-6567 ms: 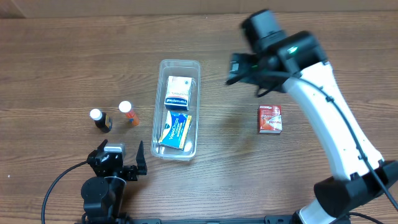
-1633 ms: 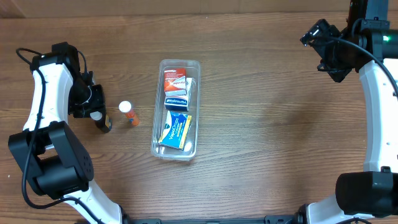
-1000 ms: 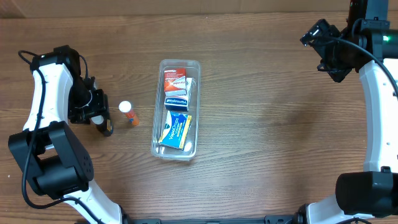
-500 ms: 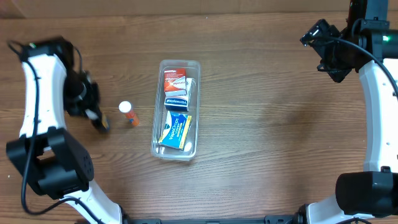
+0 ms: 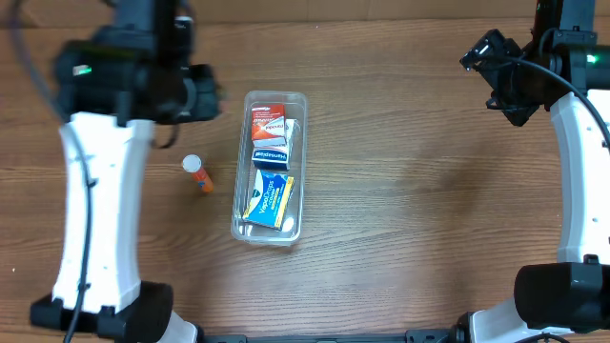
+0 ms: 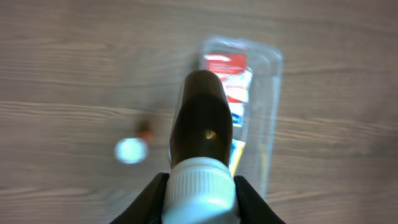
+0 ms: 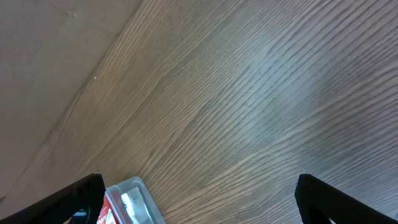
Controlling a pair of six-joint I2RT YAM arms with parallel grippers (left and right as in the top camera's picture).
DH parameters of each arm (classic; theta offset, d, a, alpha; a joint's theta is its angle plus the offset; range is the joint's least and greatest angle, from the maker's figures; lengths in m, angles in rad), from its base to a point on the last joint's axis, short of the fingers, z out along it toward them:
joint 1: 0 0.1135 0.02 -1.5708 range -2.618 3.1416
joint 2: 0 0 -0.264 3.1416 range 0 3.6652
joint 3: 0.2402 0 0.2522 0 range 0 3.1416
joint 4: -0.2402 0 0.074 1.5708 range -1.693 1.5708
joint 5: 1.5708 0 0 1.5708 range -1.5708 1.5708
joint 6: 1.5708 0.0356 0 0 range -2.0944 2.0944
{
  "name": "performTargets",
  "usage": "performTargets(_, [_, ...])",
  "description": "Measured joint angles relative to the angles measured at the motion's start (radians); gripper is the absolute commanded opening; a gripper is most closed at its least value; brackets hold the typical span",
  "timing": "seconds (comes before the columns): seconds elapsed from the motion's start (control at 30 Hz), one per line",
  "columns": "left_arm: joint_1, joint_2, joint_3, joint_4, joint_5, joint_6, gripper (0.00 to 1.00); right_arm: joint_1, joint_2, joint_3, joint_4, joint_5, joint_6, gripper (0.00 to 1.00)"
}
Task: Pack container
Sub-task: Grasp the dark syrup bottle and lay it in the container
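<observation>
Dark brown bottle [image 6: 202, 124] up in the air, white cap [image 6: 200, 183] toward the lens, and the left gripper [image 6: 200, 204] is clamped on it, one finger on each side of the cap. Below it, blurred, the container [image 6: 268, 112] lies on the wooden table [image 6: 62, 74]. From overhead, the left arm [image 5: 100, 181] sits high at the top left, its gripper end just left of the container's far end. The container lies lengthwise mid-table with three boxes in a row inside: a red-and-white box [image 5: 269, 124] at the far end, a dark blue box [image 5: 270, 155] in the middle, a blue-and-yellow box [image 5: 269, 198] at the near end. On the table to its left, apart from its wall, a small orange bottle [image 5: 198, 173] with a white top. Over at the far right edge, the right gripper [image 7: 208, 202] has its fingers spread wide with nothing gripped, wood grain beneath it and a corner of the container at the lower left of its view
</observation>
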State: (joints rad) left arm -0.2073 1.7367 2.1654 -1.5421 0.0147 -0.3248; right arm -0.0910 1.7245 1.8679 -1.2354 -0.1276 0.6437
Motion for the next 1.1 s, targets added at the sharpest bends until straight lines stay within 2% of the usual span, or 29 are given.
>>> performTargets(0.23, [-0.184, 0.034, -0.34, 0.23, 0.0, -0.204, 0.2, 0.0, 0.0, 0.0, 0.0, 0.0, 0.0, 1.0])
performTargets(0.63, [-0.304, 0.035, -0.632, 0.489, -0.018, -0.39, 0.22, 0.0, 0.0, 0.0, -0.001, 0.0, 0.0, 1.0])
performTargets(0.77, [-0.304, 0.035, -0.667, 0.539, -0.037, -0.41, 0.31, 0.0, 0.0, 0.0, 0.0, 0.0, 0.0, 1.0])
performTargets(0.87, [-0.304, 0.035, -0.667, 0.551, -0.053, -0.417, 0.48, 0.0, 0.0, 0.0, 0.0, 0.0, 0.0, 1.0])
performTargets(1.1, [-0.304, 0.035, -0.667, 0.563, -0.067, -0.425, 0.47, 0.0, 0.0, 0.0, 0.0, 0.0, 0.0, 1.0])
